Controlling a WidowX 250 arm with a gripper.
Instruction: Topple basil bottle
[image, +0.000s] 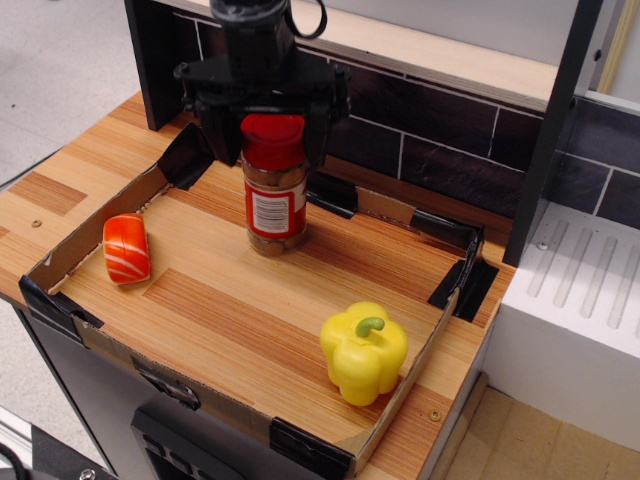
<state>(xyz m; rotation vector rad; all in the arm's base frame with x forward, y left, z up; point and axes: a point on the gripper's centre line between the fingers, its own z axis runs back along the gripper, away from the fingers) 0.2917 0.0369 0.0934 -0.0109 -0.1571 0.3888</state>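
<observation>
While the end effector (271, 135) straddles it, basil bottle (274, 186) label unreadable

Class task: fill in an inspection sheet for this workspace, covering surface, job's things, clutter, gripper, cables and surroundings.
Surface: wooden table with low cardboard rim.
Job's things: basil bottle upright, red cap on.
Clutter: salmon sushi at left; yellow pepper at front right.
Gripper: gripper open, fingers either side of the cap; contact unclear.
Cables: one loop at the arm's top.
Surroundings: dark tiled wall; white rack at right.
</observation>
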